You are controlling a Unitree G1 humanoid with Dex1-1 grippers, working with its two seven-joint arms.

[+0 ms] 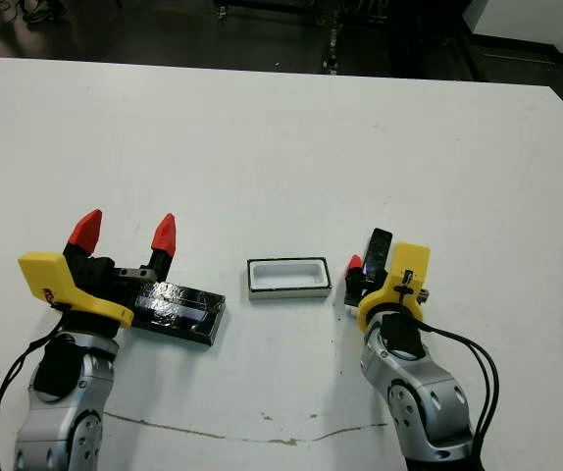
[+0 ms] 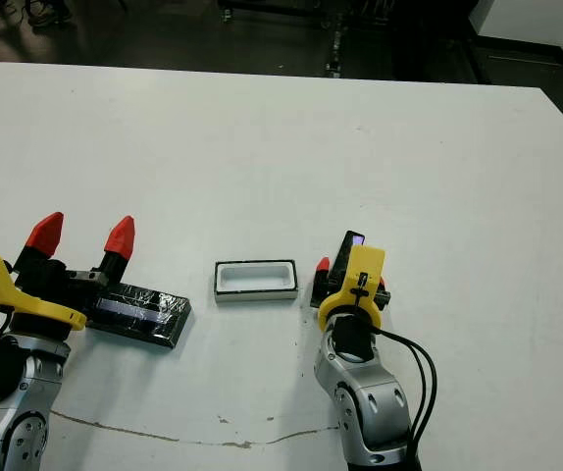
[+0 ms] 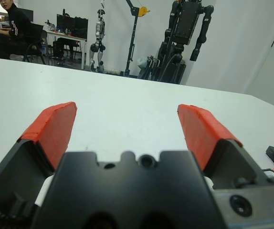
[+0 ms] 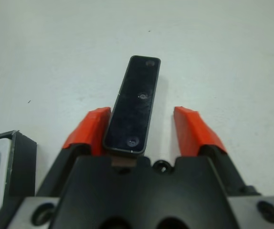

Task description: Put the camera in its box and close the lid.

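Observation:
The camera (image 4: 134,107), a slim black bar, lies on the table between the fingers of my right gripper (image 4: 142,125). The gripper is open and the bar rests against one red finger (image 4: 90,128), with a gap to the other. From the head, the camera (image 1: 378,245) pokes out beyond the gripper's yellow part. The white box (image 1: 288,262) stands open just left of it. The glossy black lid (image 1: 179,312) lies flat at the left. My left gripper (image 1: 125,234) is open and empty, its body over the lid's left end.
A thin dark crack line (image 1: 262,437) runs across the table near the front edge. Beyond the table's far edge, a seated person (image 3: 8,24) and standing robots (image 3: 187,28) show in the left wrist view.

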